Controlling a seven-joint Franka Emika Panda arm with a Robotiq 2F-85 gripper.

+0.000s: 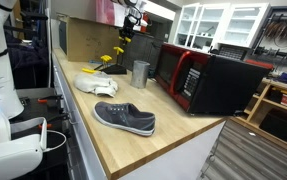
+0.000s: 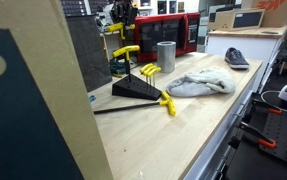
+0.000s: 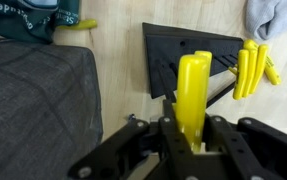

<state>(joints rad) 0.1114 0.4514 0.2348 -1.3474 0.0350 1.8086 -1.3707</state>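
Jaws clenched tight here, the gripper point(image 3: 193, 138) pinching a yellow-handled tool point(image 3: 191, 90) that stands up between the fingers, smooth, glossy and round-ended. It's held in the air over the black rack point(image 3: 168, 50) on the wooden counter point(image 3: 118, 70). The rack has more yellow tools point(image 3: 249, 68) slotted along one side, and the steel cup point(image 2: 165, 56) just behind is open at the top.

Yellow tool point(image 3: 192, 95); black rack point(image 3: 168, 50); grey cloth point(image 2: 198, 84); grey shoe point(image 1: 125, 118); red-fronted microwave point(image 1: 188, 78).
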